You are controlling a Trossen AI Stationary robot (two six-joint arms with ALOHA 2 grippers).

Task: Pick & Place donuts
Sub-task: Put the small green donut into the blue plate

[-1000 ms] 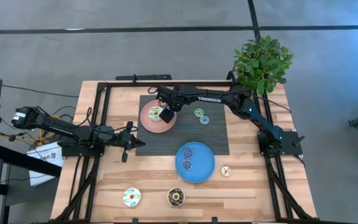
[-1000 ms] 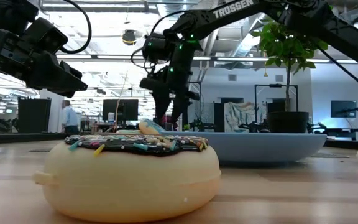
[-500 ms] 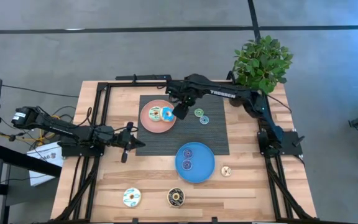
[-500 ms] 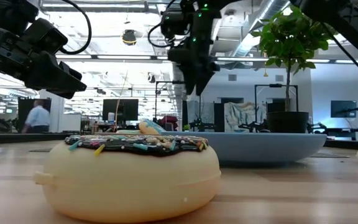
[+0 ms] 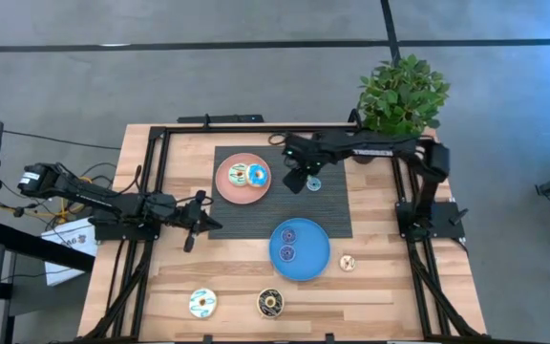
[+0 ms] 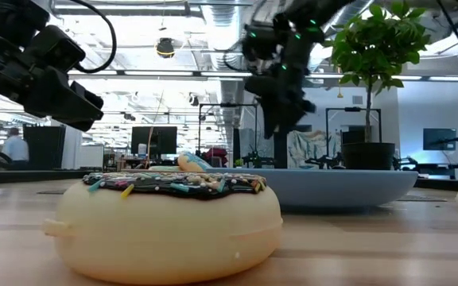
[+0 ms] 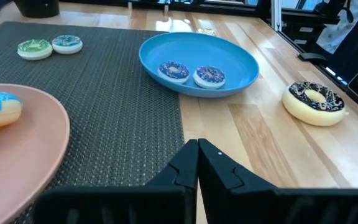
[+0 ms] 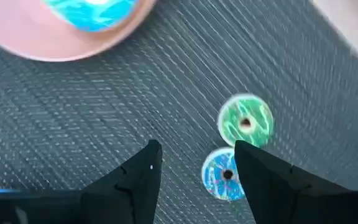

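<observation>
My right gripper (image 5: 299, 181) hovers open over the dark mat, just right of the pink plate (image 5: 225, 191); in its wrist view the fingers (image 8: 197, 157) stand above a small green donut (image 8: 246, 122) and a small blue donut (image 8: 224, 176). A big blue donut (image 5: 257, 175) and a green-and-white donut (image 5: 238, 175) lie on the pink plate. Two small purple donuts (image 5: 287, 245) sit in the blue plate (image 5: 318, 258). A white donut (image 5: 202, 303), a dark brown donut (image 5: 271, 303) and a small cream donut (image 5: 348, 263) lie on the wood. My left gripper (image 5: 208, 220) waits, shut, at the mat's left edge.
A potted plant (image 5: 402, 94) stands at the table's far right corner. The dark mat (image 5: 337, 215) covers the middle of the table. The black frame rails (image 5: 151, 191) run along both sides. In the low view, the brown donut (image 6: 169, 226) fills the foreground in front of the blue plate (image 6: 332, 187).
My right gripper has left the big blue donut lying on the pink plate, risen, and moved toward the table's right, to above the two small donuts on the mat. The left arm has kept still.
</observation>
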